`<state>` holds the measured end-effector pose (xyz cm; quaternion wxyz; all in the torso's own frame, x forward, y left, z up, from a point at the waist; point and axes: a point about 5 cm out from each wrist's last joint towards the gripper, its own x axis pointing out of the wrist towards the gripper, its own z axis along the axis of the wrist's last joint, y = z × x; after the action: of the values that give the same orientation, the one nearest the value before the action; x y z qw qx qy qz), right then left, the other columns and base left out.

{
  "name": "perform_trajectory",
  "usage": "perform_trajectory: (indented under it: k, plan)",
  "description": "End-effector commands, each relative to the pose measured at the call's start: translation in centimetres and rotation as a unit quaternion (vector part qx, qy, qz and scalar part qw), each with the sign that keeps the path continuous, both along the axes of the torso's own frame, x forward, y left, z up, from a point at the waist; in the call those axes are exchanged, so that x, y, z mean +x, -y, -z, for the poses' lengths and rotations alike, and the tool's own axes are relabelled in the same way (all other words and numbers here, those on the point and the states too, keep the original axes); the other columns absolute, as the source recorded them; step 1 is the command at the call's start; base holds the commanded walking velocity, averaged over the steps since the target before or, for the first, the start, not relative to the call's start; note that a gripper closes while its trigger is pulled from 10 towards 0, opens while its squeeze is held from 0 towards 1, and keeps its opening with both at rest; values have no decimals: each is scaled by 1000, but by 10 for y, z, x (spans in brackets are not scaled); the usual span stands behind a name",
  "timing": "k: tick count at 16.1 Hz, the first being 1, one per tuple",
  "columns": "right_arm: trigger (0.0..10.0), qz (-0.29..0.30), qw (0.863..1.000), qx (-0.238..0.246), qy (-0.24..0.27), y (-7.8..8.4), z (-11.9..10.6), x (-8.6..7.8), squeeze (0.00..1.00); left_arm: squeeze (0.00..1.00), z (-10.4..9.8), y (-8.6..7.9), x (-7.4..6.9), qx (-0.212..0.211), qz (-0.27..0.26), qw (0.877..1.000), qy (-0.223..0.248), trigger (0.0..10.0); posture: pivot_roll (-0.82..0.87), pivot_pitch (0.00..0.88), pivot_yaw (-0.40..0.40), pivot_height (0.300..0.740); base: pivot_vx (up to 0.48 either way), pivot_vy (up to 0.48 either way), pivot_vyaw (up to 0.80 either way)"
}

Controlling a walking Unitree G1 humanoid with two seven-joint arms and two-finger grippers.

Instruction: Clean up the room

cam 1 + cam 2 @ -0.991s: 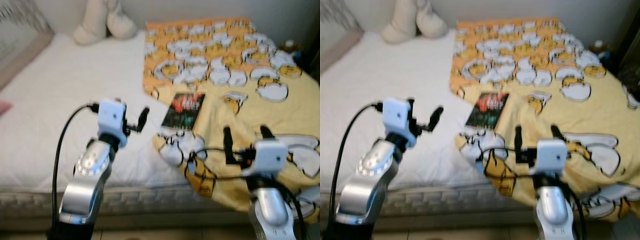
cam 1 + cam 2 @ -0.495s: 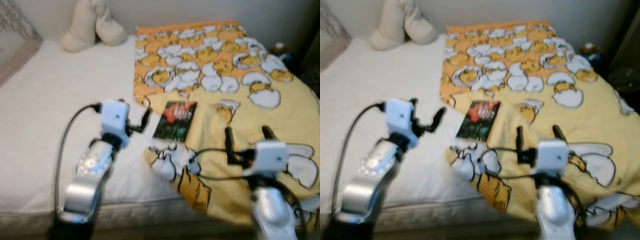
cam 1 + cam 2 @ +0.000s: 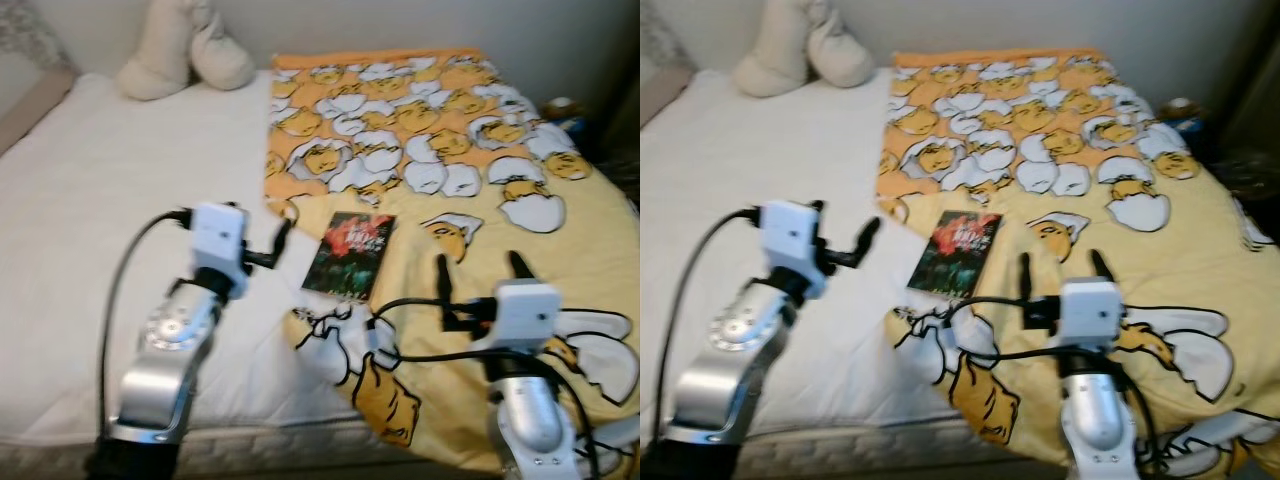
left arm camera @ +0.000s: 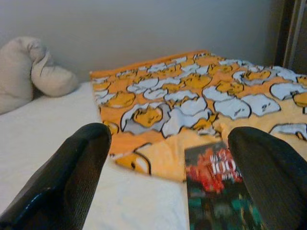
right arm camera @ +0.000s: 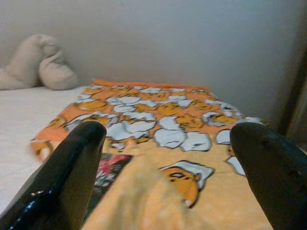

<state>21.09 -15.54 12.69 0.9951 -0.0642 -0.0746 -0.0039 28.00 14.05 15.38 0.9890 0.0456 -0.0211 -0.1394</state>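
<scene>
A bed (image 3: 110,200) with a white sheet runs across the scene. A yellow and orange blanket (image 3: 460,130) printed with cartoon egg characters covers its right half, its near corner rumpled. A dark paperback book (image 3: 349,254) with white lettering on a red patch lies flat on the blanket's left edge, near the middle of the bed. A cream pillow (image 3: 185,50) (lumpy, folded on itself) sits at the far left against the wall.

The left claw (image 3: 262,247) hovers over the white sheet just left of the book, its two black fingers (image 4: 72,163) spread wide and holding nothing. The right claw (image 3: 478,280) hangs above the blanket to the near right of the book, fingers likewise wide apart and empty.
</scene>
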Motion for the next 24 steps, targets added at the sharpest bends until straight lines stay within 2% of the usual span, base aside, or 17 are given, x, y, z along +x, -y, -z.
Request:
perform_trajectory:
  k: [1, 3, 6, 9, 11, 13, 15, 16, 19, 21, 22, 24]
  plan:
    - [10000, 7, 1000, -4, 2, 5, -1, 0, 0, 0, -3, 7, 0, -4, 9, 1000, 4, 10000, -111, 0, 78, 740, 461, 0, 0]
    - [10000, 7, 1000, 0, 2, 4, -1, 2, 0, 0, -2, 7, 0, -8, 8, 1000, 2, 10000, -110, 0, 79, 740, 0, 0, 0]
    - [10000, 4, 999, 32, -15, 3, 3, 15, 0, 0, -5, 4, -1, -7, 7, 1000, 5, 10000, -88, 0, 83, 740, 0, 0, 0]
    - [10000, -8, 994, 98, -47, -1, 9, 42, 0, 0, -12, 1, -5, -2, 7, 1000, 8, 10000, -31, 0, 85, 740, 0, 0, 0]
    - [10000, -44, 990, 111, -73, -13, 17, 67, 0, 0, -18, -7, -10, 10, -4, 1000, 15, 10000, 38, 0, 83, 740, 0, 0, 0]
    - [10000, -63, 987, 124, -82, -21, 19, 75, 0, 0, -21, -14, -14, 17, -14, 1000, 16, 10000, 73, 4, 79, 740, 0, 0, 0]
    - [10000, -103, 981, 131, -100, -37, 25, 91, 0, 0, -21, -20, -20, 22, -24, 999, 11, 10000, 108, 22, 80, 740, 0, 0, 0]
    - [10000, -121, 976, 139, -113, -46, 28, 104, 0, 0, -24, -20, -25, 26, -23, 999, 10, 10000, 143, 42, 78, 740, 0, 0, 0]
    - [10000, -122, 968, 161, -152, -59, 35, 131, 0, 0, -28, -26, -35, 41, -28, 999, 2, 10000, 192, 79, 86, 740, 0, 0, 0]
    - [10000, -115, 965, 158, -174, -61, 41, 137, 0, 0, -30, -28, -38, 45, -30, 999, -1, 10000, 203, 90, 84, 740, 0, 0, 0]
    - [10000, -90, 967, 127, -200, -57, 52, 140, 0, 0, -30, -29, -40, 47, -34, 998, -5, 10000, 210, 93, 80, 740, 0, 0, 0]
    - [10000, -78, 970, 99, -207, -53, 57, 140, 0, 0, -31, -28, -41, 46, -34, 998, -7, 10000, 212, 94, 76, 740, 0, 0, 0]
